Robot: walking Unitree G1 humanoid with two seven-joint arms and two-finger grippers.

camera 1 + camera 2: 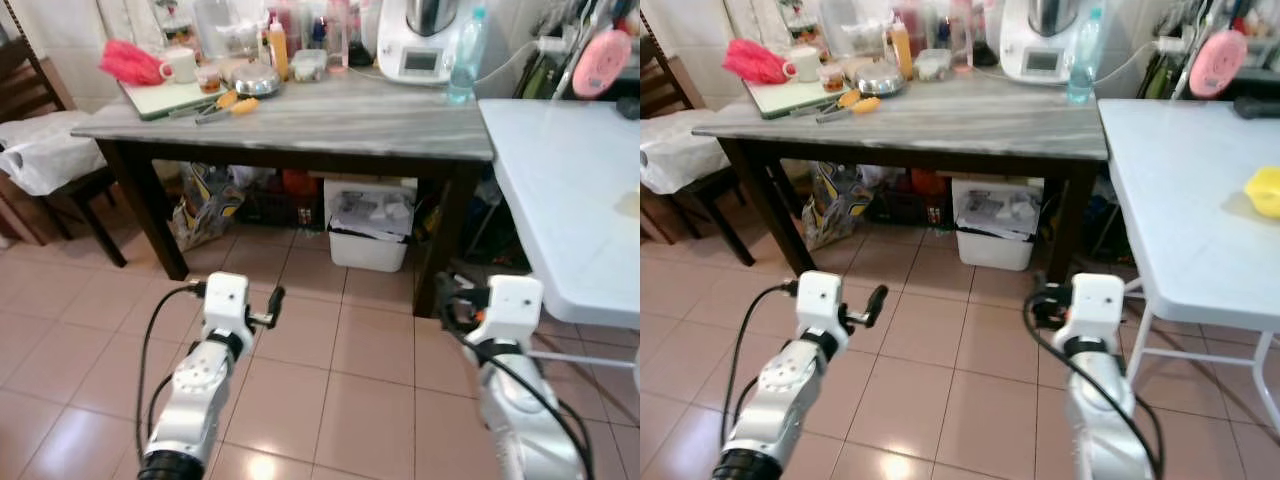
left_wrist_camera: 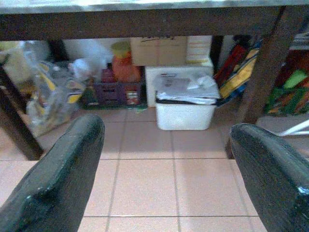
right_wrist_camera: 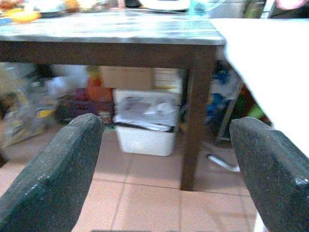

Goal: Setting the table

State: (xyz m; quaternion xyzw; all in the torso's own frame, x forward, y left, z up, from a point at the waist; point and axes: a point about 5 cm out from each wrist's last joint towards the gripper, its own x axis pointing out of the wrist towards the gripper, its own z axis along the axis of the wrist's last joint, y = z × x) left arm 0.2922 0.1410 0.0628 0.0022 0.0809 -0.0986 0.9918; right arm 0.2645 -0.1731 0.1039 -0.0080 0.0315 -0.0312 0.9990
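1. We stand on a floor (image 1: 340, 400) of pinkish tiles, facing a dark-legged table (image 1: 330, 125) with a grey streaked top; a white folding table (image 1: 1180, 200) meets it at the corner on our right.
2. Our left gripper (image 2: 166, 181) hangs low over the tiles in front of the grey table, its two black fingers (image 2: 58, 179) spread wide with nothing between them.
3. Our right gripper (image 3: 169, 179) sits at about the same height near the leg of the grey table, fingers (image 3: 53, 174) likewise parted and holding nothing.
4. Some tableware lies at the far left end of the grey table: a white mug (image 1: 181, 65) and a small cup (image 1: 208, 78) on a pale green tray (image 1: 160, 98), with a red cloth (image 1: 130, 62) beside the mug.
5. Just right of the tray rests a shiny metal lid (image 1: 254, 80), and in front of it lie tools with orange handles (image 1: 225, 106).
6. Farther back stand bottles, a white kitchen machine (image 1: 420, 45) and a clear water bottle (image 1: 465, 55).
7. A yellow bowl (image 1: 1264, 190) sits on the white table, well apart from both grippers.
8. Under the grey table we see a white bin (image 2: 186, 108) filled with papers, a crate and bags.
9. A dark chair (image 1: 45, 150) with a white bag on its seat stands at the left.
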